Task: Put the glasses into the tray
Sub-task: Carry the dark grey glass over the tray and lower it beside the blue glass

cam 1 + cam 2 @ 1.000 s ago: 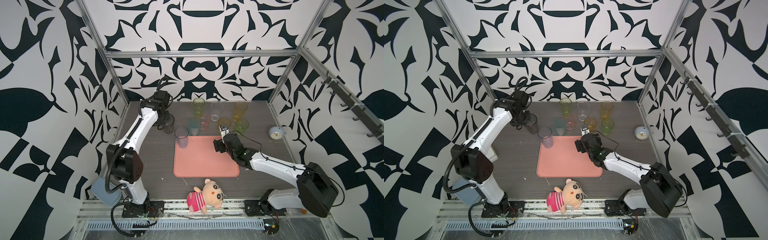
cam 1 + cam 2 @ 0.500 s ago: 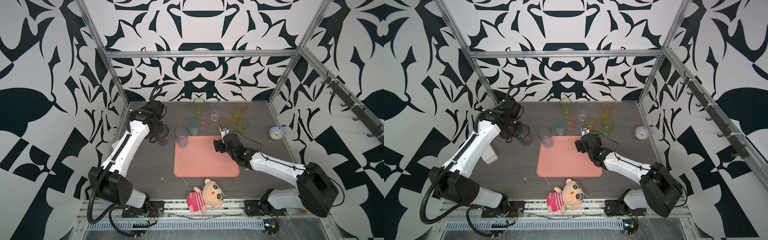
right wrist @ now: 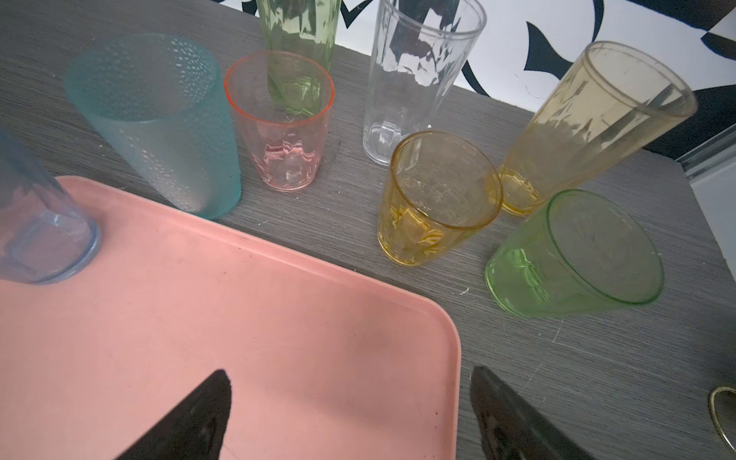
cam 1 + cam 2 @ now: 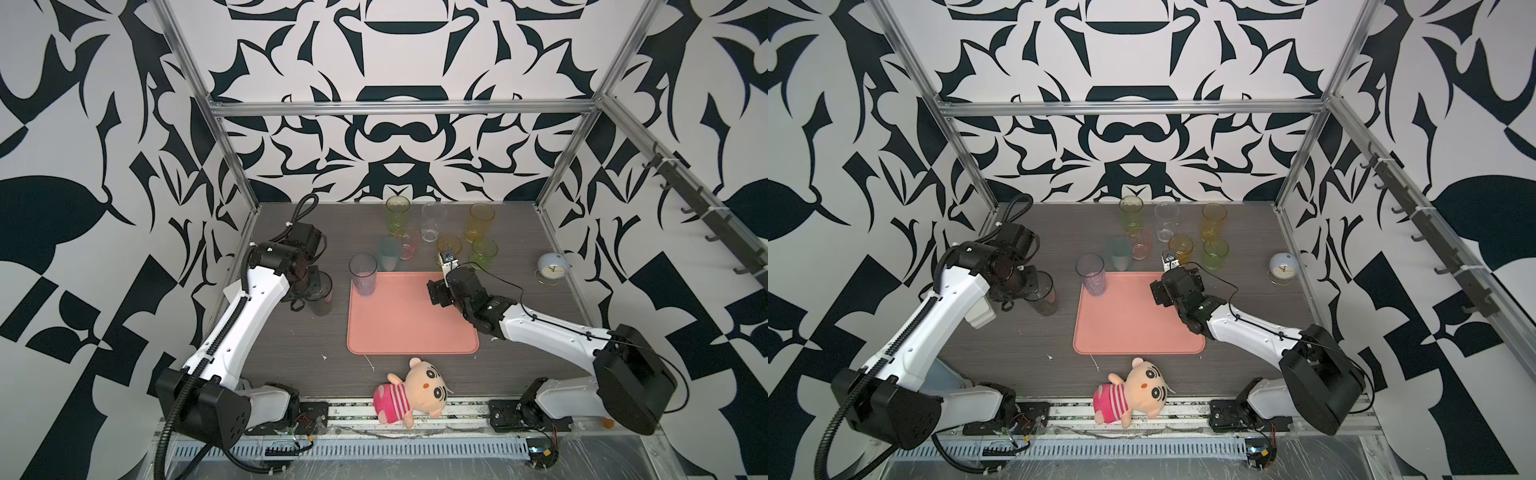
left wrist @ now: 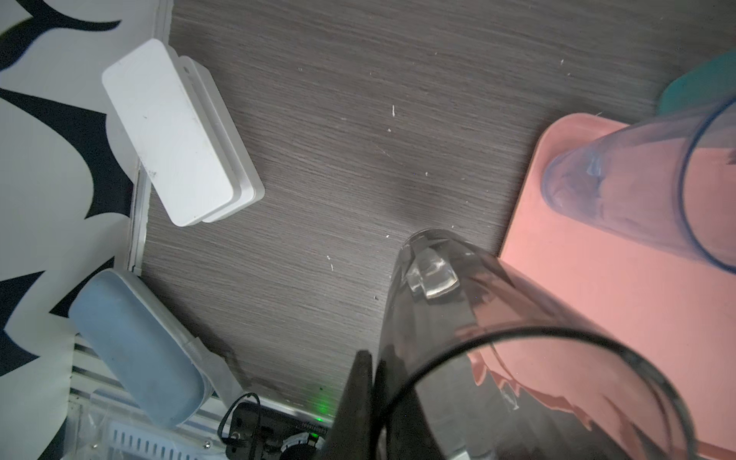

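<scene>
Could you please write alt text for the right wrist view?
Open right gripper hovers over a corner of a salmon-pink tray holding one blue-grey tumbler. Seven tumblers stand on the table: teal, pink, clear, amber, yellow, two green.

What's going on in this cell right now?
The robot is loading glasses onto the pink tray. The left claw is shut on the rim of a smoky glass, just left of the tray. One blue-grey glass stands in the tray's far left corner. The right claw is open and empty above the far right corner, facing the seven glasses on the table beyond.
</scene>
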Robot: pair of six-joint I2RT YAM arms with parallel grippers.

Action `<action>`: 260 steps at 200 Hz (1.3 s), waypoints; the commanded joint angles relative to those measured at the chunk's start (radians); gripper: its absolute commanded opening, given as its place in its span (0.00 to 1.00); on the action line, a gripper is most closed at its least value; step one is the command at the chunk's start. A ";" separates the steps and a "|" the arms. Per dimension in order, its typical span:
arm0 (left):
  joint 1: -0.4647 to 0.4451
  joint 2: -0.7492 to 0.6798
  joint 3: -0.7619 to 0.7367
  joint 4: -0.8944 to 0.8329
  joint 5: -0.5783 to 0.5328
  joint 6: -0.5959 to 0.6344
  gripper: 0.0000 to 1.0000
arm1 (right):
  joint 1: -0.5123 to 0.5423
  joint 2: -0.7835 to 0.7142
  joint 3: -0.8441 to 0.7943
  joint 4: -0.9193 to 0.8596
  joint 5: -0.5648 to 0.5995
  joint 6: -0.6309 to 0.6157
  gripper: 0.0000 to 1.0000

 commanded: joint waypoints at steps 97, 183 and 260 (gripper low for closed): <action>-0.154 -0.053 -0.072 0.027 0.096 -0.017 0.00 | 0.004 0.015 0.046 -0.003 0.036 0.006 0.96; -0.249 0.045 -0.044 0.102 0.095 -0.035 0.00 | 0.004 0.020 0.048 -0.003 0.037 0.006 0.96; -0.293 0.138 -0.012 0.154 0.070 -0.040 0.00 | 0.004 0.028 0.052 -0.006 0.041 0.006 0.96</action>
